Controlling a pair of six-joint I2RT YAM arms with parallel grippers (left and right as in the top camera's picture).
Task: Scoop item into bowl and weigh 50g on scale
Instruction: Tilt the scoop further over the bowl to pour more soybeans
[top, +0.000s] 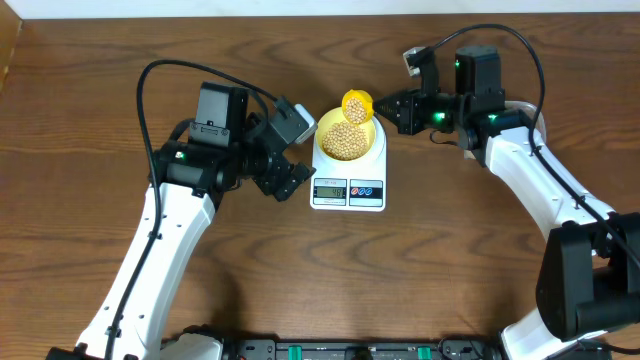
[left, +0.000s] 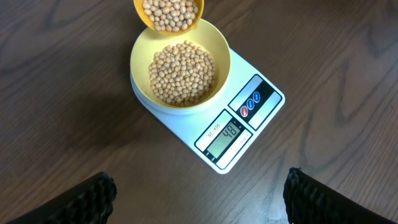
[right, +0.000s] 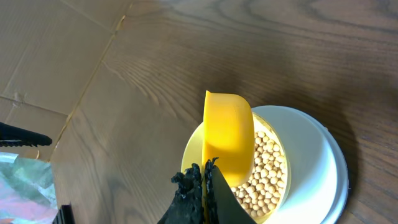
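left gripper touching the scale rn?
Apart. Left wrist view: the open left gripper has bare table between its fingers and the scale.

**Scale shows 48**

You can read "48" on the grey display (left: 228, 134) of the scale (left: 246, 73). Just above it you see a tiny printed line, seemingly "SF-400". The marks on the buttons (left: 251, 103) are too small to read.

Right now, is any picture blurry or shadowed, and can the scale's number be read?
Overhead: evenly lit, sharp, but the scale display too small to read. Left wrist: beans and digits crisp, soft shadow beside the bowl. Right wrist: the scoop looms close; the shut right tool is a dark silhouette.
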